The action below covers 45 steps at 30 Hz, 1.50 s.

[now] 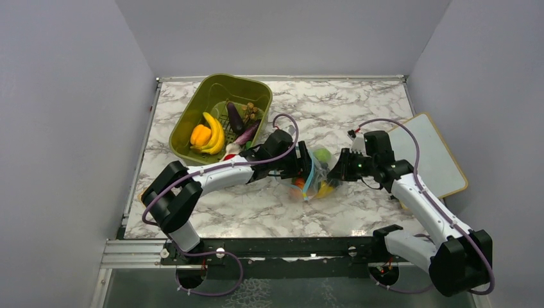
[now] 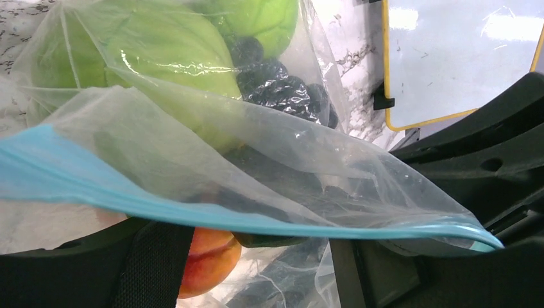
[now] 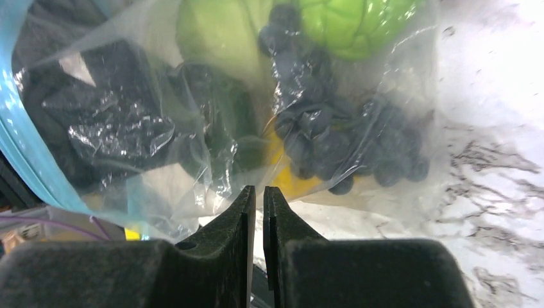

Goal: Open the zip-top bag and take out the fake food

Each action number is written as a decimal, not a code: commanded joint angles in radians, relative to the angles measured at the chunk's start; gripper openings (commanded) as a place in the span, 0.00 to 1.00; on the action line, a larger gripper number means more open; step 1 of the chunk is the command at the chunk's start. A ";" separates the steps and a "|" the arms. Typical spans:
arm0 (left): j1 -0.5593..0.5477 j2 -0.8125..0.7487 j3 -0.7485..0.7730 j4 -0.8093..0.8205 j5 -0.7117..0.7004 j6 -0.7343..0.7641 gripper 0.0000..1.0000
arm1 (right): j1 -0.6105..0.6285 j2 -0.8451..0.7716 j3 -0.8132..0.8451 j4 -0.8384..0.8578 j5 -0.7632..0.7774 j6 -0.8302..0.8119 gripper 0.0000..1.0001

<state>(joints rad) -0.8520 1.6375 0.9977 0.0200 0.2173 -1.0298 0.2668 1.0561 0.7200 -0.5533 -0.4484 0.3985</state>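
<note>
Standing wide apart, the left gripper [image 1: 298, 168] gripped nothing. Its fingers [image 2: 154, 269] flanked the mouth of the zip-top bag [image 1: 314, 173], with the blue zipper strip [image 2: 192, 212] stretched across just above them and a peach-orange fruit [image 2: 208, 256] showing between them. Beyond the strip, further from those fingers, sat the light green pieces [image 2: 173, 51].

The right gripper [image 3: 258, 192] was closed to a thin slit at the bag's opposite edge, its tips touching the film. Whether plastic was caught between them could not be told. Just past those tips lay a dark bumpy cluster [image 3: 346, 147] and a yellow piece [image 3: 289, 183], both inside the bag.

The step in hand looked like reaching into the open mouth, with all this fake food inside. Next, the left fingers would probably need to close on the peach-orange fruit and lift it out of the bag.
</note>
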 commanded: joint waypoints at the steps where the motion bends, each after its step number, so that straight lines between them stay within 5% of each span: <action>1: 0.000 -0.028 -0.008 -0.027 -0.003 -0.012 0.73 | 0.003 -0.034 -0.032 0.000 -0.116 0.046 0.11; 7: 0.000 -0.021 -0.044 0.105 0.056 -0.069 0.75 | 0.003 -0.031 -0.058 0.053 -0.167 0.059 0.07; 17: 0.002 -0.007 0.030 -0.049 0.140 0.067 0.75 | 0.003 0.039 -0.082 0.111 -0.175 0.088 0.06; 28: 0.014 -0.036 -0.088 0.141 0.174 -0.125 0.58 | 0.003 0.046 -0.145 0.179 -0.211 0.130 0.02; 34: 0.013 -0.059 -0.100 0.107 0.145 -0.133 0.78 | 0.003 0.050 -0.169 0.230 -0.248 0.169 0.01; 45: 0.010 -0.058 -0.103 0.093 0.142 -0.115 0.71 | 0.003 0.070 -0.196 0.318 -0.300 0.242 0.02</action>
<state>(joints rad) -0.8333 1.5967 0.8925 0.1184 0.3649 -1.1534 0.2672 1.1191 0.5392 -0.3046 -0.7017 0.6109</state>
